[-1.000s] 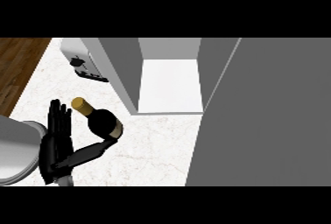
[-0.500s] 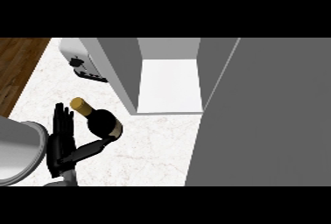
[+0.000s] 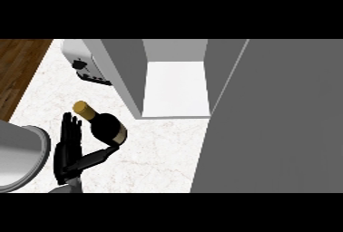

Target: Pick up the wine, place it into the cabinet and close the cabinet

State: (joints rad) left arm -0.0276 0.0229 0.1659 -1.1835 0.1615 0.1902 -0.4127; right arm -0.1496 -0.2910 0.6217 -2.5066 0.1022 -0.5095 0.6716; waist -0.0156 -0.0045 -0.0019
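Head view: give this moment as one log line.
wine: outside cabinet | left hand: open beside wine | cabinet: open

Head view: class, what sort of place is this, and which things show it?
Most likely a kitchen: a pale marbled counter, a toaster at its back left, an open cabinet, and a wine bottle beside the left hand.

White marbled counter [image 3: 161,154]; brown wood floor [image 3: 20,68] along its left edge; white toaster [image 3: 87,68] near the back.
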